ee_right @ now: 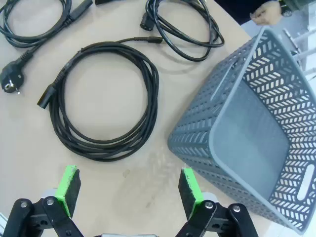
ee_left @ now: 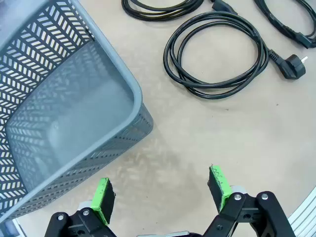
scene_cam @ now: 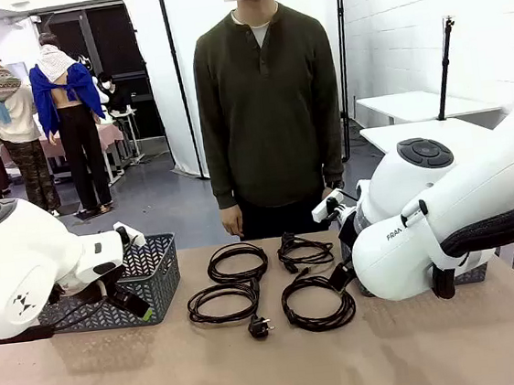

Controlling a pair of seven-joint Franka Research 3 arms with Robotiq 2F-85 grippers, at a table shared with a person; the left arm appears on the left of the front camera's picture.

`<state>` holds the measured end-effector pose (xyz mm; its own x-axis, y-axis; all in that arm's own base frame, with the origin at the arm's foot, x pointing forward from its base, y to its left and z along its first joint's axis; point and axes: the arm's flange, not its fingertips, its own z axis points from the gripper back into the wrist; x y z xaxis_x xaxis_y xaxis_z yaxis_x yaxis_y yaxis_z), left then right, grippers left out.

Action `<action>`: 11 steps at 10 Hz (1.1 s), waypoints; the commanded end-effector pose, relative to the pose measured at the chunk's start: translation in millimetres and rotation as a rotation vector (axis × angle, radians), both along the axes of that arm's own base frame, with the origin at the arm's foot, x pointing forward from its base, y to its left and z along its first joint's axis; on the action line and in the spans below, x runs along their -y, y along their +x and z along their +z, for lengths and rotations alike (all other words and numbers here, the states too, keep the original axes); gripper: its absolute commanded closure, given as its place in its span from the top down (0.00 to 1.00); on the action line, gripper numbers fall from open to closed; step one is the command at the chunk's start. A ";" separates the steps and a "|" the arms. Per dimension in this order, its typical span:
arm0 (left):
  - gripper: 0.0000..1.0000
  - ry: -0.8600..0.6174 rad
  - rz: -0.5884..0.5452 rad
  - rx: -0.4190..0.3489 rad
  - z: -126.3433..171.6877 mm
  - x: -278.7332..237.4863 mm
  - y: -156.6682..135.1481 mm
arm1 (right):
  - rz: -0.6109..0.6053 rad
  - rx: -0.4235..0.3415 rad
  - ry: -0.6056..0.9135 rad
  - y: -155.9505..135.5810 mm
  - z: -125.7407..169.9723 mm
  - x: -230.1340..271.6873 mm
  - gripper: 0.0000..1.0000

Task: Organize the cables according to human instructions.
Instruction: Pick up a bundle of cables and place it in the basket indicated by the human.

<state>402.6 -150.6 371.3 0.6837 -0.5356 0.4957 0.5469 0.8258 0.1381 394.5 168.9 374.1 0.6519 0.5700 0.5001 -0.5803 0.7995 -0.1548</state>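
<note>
Four black cable bundles lie in a two-by-two group mid-table: far left [scene_cam: 235, 248], far right [scene_cam: 305, 259], near left [scene_cam: 220, 318], near right [scene_cam: 321, 324]. My left gripper [ee_left: 161, 193] is open over bare table, between a grey basket [ee_left: 74, 113] and the near-left cable [ee_left: 217, 18], whose round plug [ee_left: 291, 66] lies at its near side. My right gripper [ee_right: 128, 190] is open too, hovering just short of the near-right cable [ee_right: 149, 98], with another grey basket [ee_right: 252, 128] beside it. The human [scene_cam: 268, 108] stands at the far edge, arms hanging down.
The left basket [scene_cam: 147, 282] is at the table's left and is empty. The right basket [scene_cam: 475, 272] is mostly hidden behind my right arm. More cables [ee_right: 185, 27] lie beyond the near ones. The brown table front [scene_cam: 276, 374] is bare.
</note>
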 end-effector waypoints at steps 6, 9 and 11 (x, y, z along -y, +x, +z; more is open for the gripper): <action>1.00 0.000 0.000 0.000 0.0 0.0 0.0 | 0.000 0.001 0.000 0.0 0.0 0.0 1.00; 1.00 0.000 0.000 0.000 0.0 0.0 0.0 | 0.000 0.001 0.000 0.0 0.0 0.0 1.00; 1.00 0.000 0.000 0.000 0.0 0.0 0.0 | 0.000 0.001 0.000 0.0 0.0 0.0 1.00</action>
